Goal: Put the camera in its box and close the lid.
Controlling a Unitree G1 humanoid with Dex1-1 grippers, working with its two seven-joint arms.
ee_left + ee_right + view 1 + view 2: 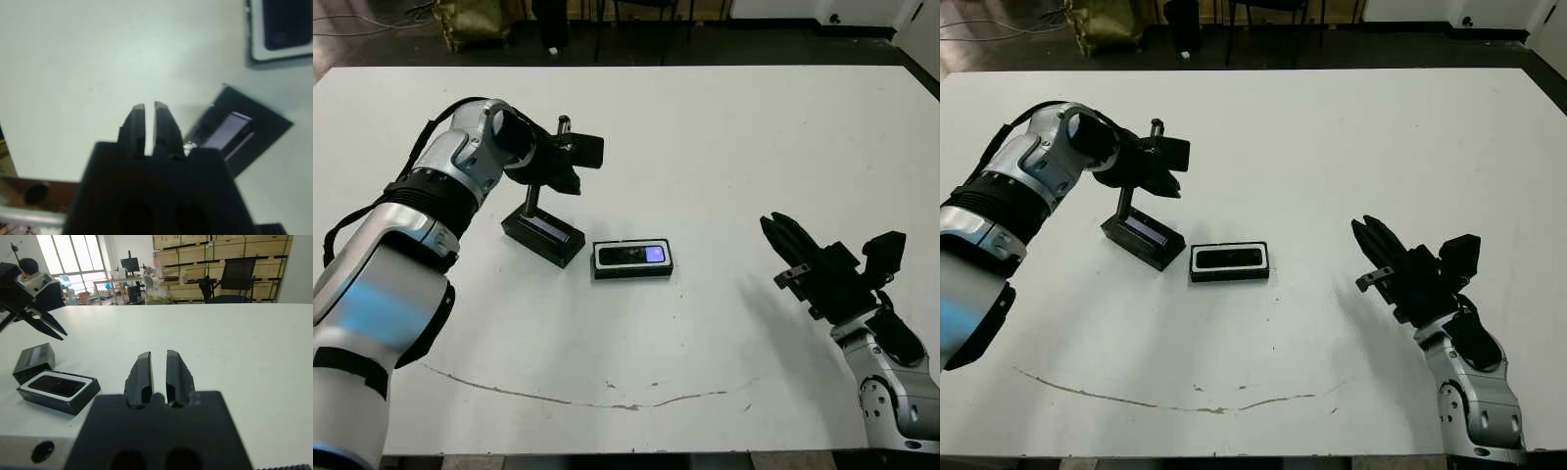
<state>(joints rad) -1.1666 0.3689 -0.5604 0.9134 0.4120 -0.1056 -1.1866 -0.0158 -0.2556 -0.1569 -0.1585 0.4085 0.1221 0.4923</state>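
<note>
left end effector (pixel 570 157) is held above the desk (pixel 724 147) with fingers nearly together and nothing gripped. the lid (pixel 542 233) is seen just below and slightly toward the robot from it, lying on the desk with its long axis on a diagonal, glossy window up. the box (pixel 633 259) is set just beside the lid on its right, long axis across the desk, white lining visible, with the camera (pixel 632 256) already seated inside, its small purple screen toward the right end. lid placement is judged the remaining step. the left arm is far nearer. right end effector (pixel 832 257) is parked well apart on the right, fingers close together, empty.
</note>
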